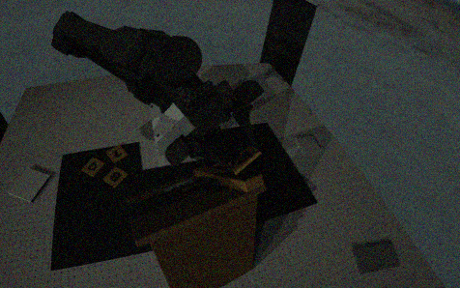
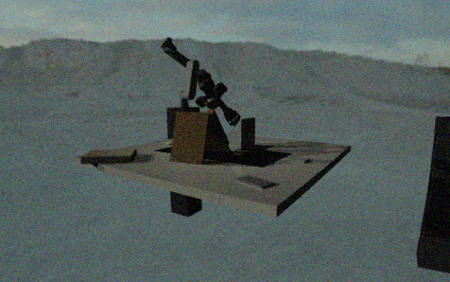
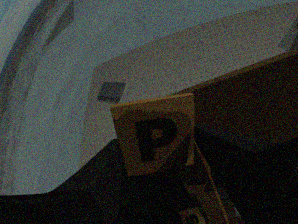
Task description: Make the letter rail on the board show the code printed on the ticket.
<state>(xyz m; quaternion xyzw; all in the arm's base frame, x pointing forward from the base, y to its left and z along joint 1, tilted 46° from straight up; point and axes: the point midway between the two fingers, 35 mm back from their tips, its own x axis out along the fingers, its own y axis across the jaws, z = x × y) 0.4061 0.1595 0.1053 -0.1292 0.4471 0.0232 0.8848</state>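
My gripper point(image 1: 245, 154) point(image 3: 157, 137) is shut on the P tile point(image 1: 247, 162) point(image 3: 150, 150), whose dark letter stands upright in the wrist view. It holds the tile above the right end of the slanted wooden board point(image 1: 208, 242) point(image 2: 188, 137). Three loose letter tiles, one point(image 1: 93, 167), another point(image 1: 116, 154) and a third point(image 1: 115, 177), lie on the black mat point(image 1: 77, 232); their letters are too dim to read. Part of another lettered tile point(image 3: 192, 216) shows low in the wrist view, beside a wooden strip point(image 3: 214, 182). The rail's contents and the ticket's code cannot be made out.
A pale upright panel point(image 1: 169, 127) stands behind the board. A flat pale block point(image 1: 30, 185) lies at the left of the counter point(image 1: 333, 227). A grey square piece point(image 1: 376, 256) point(image 2: 257, 182) point(image 3: 111, 91) lies near the counter's edge. A larger flat block point(image 2: 109, 156) is at another edge.
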